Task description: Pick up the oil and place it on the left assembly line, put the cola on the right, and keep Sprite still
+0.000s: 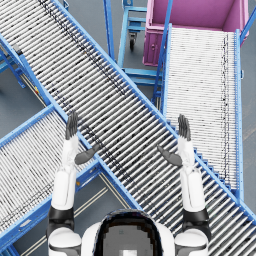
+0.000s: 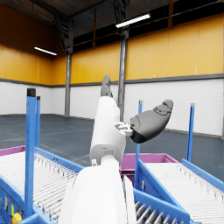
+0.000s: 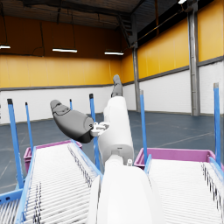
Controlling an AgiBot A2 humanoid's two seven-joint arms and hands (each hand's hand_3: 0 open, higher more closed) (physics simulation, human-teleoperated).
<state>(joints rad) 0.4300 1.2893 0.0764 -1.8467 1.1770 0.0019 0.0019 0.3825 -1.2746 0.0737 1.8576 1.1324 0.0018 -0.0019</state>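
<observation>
Left hand (image 1: pixel 74 142) and right hand (image 1: pixel 181 147) hover, fingers wide, over the diagonal conveyor (image 1: pixel 110 100); a pink bin (image 1: pixel 152 47) caps the right conveyor's (image 1: pixel 200 90) far end.

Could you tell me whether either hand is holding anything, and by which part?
Nothing is held: the left hand and the right hand are both empty, raised above the conveyor.

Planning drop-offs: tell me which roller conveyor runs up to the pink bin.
The right conveyor: its far end meets the pink bin. The wide middle conveyor runs diagonally past it; the left conveyor branches away.
</observation>
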